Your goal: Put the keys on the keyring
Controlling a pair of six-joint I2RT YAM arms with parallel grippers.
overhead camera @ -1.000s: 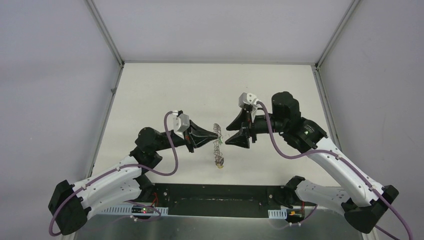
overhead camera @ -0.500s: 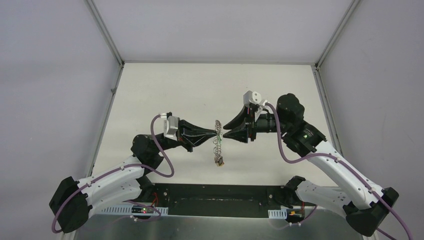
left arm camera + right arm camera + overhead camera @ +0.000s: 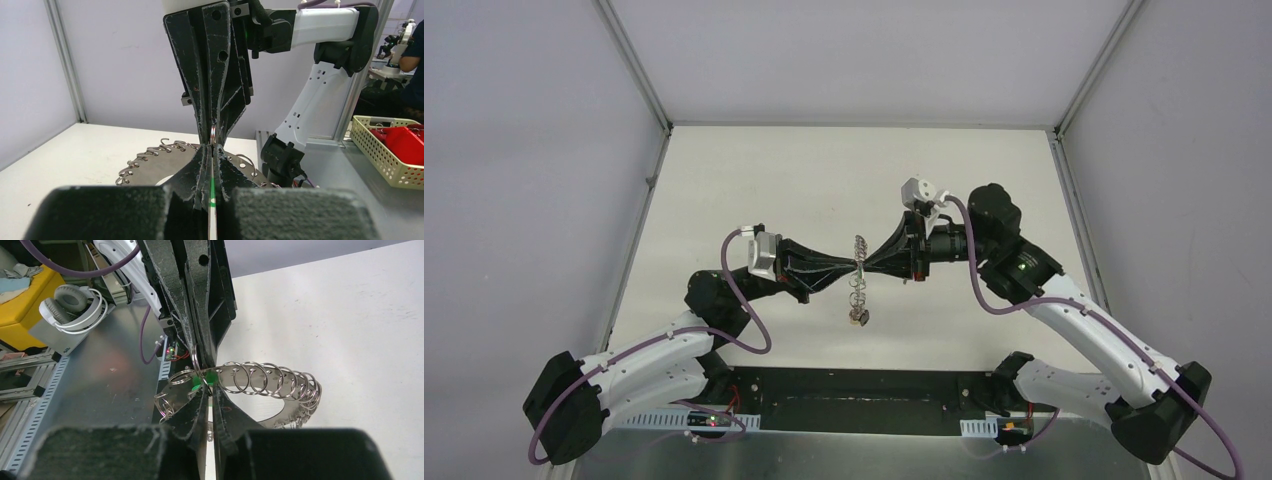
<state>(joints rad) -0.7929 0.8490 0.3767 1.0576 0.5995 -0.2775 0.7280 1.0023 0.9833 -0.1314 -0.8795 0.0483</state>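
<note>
Aloft, flat grey keyring (image 3: 262,409) — rim of round silver wire loops (image 3: 260,377)

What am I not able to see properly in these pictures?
Bright green bit: both wrist views, mostly hidden where left gripper and right gripper meet.
Large flat grey keyring with silver loops: top view, edge-on, tiny.
Small dark thing at its lower end: top view, too small to name.
What the right gripper pinches: wrist views, its tips cover it.

The grey keyring (image 3: 260,379), its rim crowded with silver wire loops, hangs upright in mid-air, seen edge-on from above, with a bit of green showing where the grippers meet.
</note>
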